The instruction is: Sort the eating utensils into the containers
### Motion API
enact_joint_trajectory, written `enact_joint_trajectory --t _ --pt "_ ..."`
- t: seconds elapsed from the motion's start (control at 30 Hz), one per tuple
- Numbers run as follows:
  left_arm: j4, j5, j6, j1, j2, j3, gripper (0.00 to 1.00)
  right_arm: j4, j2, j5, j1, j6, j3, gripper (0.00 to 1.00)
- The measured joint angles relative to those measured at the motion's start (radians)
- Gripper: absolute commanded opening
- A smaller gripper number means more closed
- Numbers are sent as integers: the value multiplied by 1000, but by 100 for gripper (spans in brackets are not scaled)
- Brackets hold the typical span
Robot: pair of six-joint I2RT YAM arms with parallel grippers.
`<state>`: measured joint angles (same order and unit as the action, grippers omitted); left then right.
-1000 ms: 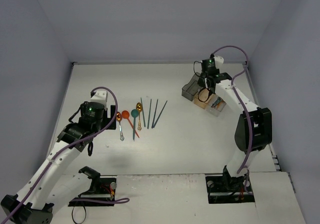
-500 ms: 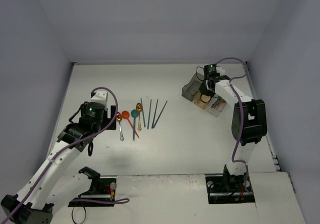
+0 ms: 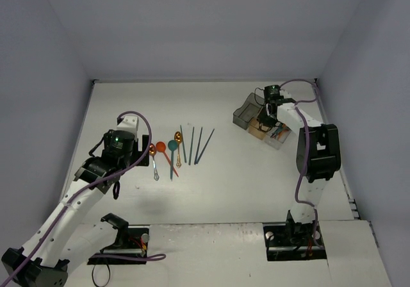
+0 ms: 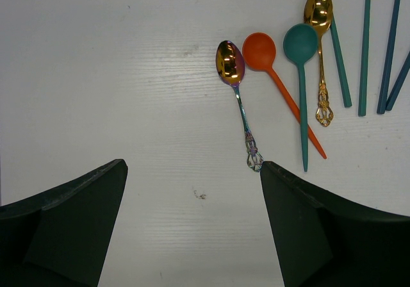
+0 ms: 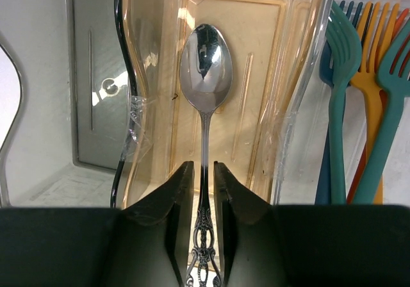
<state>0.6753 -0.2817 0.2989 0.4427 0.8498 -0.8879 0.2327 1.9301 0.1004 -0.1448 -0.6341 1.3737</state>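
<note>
Right wrist view first: the right gripper [image 5: 203, 168] hangs over the orange-tan bin [image 5: 256, 107], the middle one of three standing side by side. A silver spoon [image 5: 204, 63] runs up between its fingers, bowl pointing away and hanging over the bin's floor. The jaws stand only a sliver apart, one on each side of the slim stem. I cannot tell whether they are pinching the ornate handle lower down or have let it go.

Left of that bin is the smoky dark grey bin [image 5: 96, 75]. On the right, the clear bin [image 5: 301, 75] holds forks lying tines-away: a teal fork [image 5: 339, 75], a yellow fork [image 5: 371, 56] and another teal one at the edge, with darker ones under them.

From above, the bins sit at the table's [image 3: 243, 184] far right; the loose utensils lie near the middle — well apart from them.

The left gripper [image 4: 192, 172] hovers over bare table with its jaws spread wide and nothing between them. Just beyond it lie:
- an iridescent gold spoon [image 4: 230, 63]
- an orange spoon [image 4: 259, 50] whose handle crosses that of a teal spoon [image 4: 301, 43]
- a gold spoon [image 4: 318, 11]
- four slim teal and dark blue sticks [image 4: 365, 43] to the right — too thin to name.
</note>
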Motion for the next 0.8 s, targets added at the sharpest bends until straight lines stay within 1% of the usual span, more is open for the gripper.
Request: enact_joint_trajectory --t 0.03,0.2,0.3,0.43,0.57,0.7,0.8 --pt "0 0 0 0 1 0 83 0 0 1 0 5 0 29" --pt "0 0 0 0 3 0 83 3 -22 33 -22 59 3 42" --pt "0 0 0 0 5 0 83 9 -78 90 -93 121 10 47" --pt "0 0 0 0 5 0 83 3 -178 130 -242 182 30 48" --pt "0 -2 0 -1 3 0 83 -10 -251 155 -399 221 38 47" --pt "1 -24 2 -13 -30 2 83 -32 -242 155 -535 232 39 46" --pt "1 -59 9 -24 -94 3 83 -40 -185 153 -631 232 58 45"
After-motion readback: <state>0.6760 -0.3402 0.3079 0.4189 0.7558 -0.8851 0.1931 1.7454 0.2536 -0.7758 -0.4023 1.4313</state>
